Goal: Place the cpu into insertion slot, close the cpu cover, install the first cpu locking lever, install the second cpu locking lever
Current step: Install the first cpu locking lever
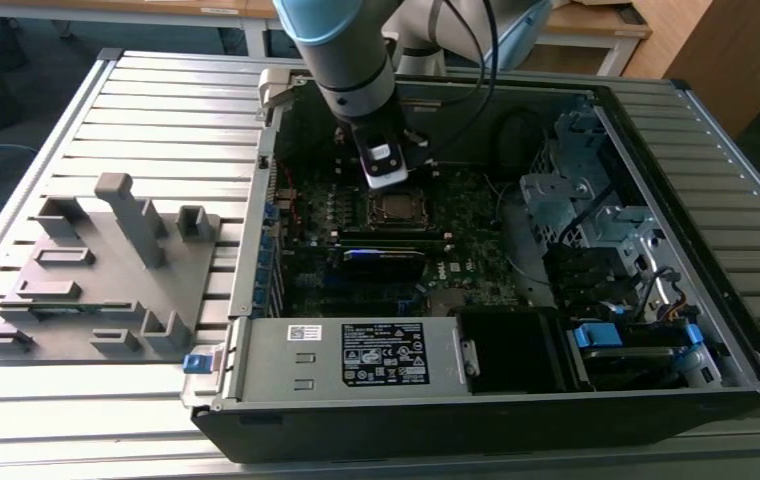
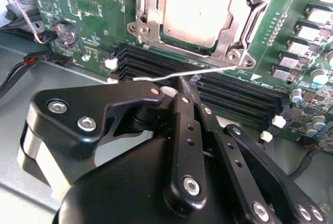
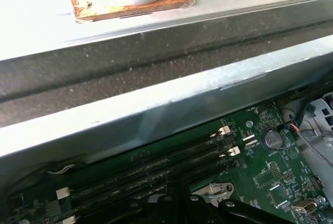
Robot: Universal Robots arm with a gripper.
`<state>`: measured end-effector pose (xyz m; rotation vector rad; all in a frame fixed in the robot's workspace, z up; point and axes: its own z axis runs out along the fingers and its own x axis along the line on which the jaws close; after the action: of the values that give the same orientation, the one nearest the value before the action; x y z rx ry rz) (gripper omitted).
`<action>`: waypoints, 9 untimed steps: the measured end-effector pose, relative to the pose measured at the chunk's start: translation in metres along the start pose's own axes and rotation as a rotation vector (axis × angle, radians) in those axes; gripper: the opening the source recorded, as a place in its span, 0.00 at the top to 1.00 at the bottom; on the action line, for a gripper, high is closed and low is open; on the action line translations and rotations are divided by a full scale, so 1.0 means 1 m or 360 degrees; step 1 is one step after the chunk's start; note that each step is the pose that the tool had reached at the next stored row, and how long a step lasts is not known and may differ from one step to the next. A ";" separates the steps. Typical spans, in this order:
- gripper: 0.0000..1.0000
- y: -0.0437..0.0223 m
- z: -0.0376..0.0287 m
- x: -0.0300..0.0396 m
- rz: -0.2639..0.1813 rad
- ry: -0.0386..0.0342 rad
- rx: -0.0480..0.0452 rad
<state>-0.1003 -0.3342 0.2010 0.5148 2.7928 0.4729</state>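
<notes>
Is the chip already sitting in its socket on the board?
Yes, in the second wrist view the silver chip lies flat inside the socket's metal frame on the green board.

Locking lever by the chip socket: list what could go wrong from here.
1. The pincer sits shut right at the thin wire lever; such a springy rod could slip off the fingertips.
2. The black memory slots lie directly beneath the lever, so a slip might strike them.
3. The cover lies over the chip; a sideways pull on the lever might shift it.
</notes>
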 end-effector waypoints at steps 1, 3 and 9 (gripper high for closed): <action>0.90 0.0002 -0.0005 -0.0001 0.0000 0.0000 0.0000; 0.90 0.0003 -0.0007 -0.0002 0.0000 0.0000 -0.0001; 0.90 0.0007 -0.0018 -0.0004 0.0000 0.0000 0.0001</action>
<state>-0.1004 -0.3343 0.2029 0.5148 2.7932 0.4724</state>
